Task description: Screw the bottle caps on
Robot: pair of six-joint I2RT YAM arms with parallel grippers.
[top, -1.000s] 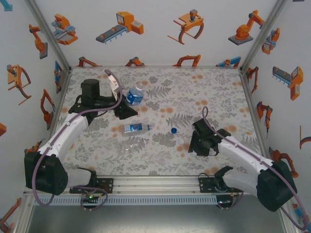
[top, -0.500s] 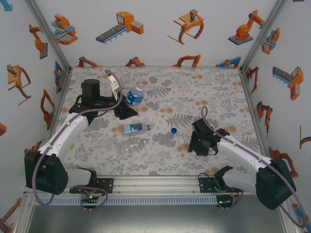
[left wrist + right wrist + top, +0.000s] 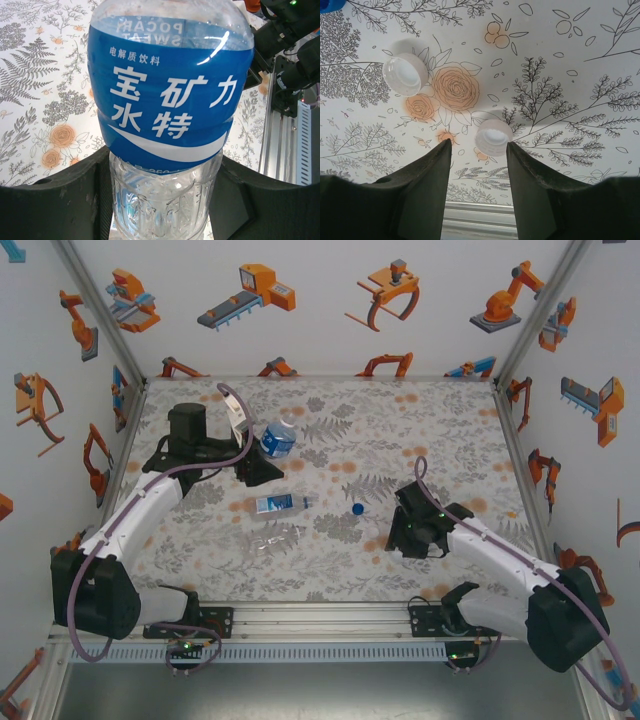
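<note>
Left gripper [image 3: 162, 200] is clamped around the ridged lower body of a small clear plastic water bottle with a glossy blue label [image 3: 167, 100], at the far left of the flower-printed mat [image 3: 440, 430]. Right gripper [image 3: 479, 145] hovers, jaws apart, just short of a tiny round white plastic cap [image 3: 493, 136] lying hollow side up (a second white cap [image 3: 405, 74] lies nearby). The cap looks light, stiff and prone to skidding, so pinching across its rim seems best. The thin bottle wall would likely dent under a hard squeeze.

One bottle [image 3: 280, 503] behind second bottle [image 3: 275, 538], cap [image 3: 357, 508] to right
</note>
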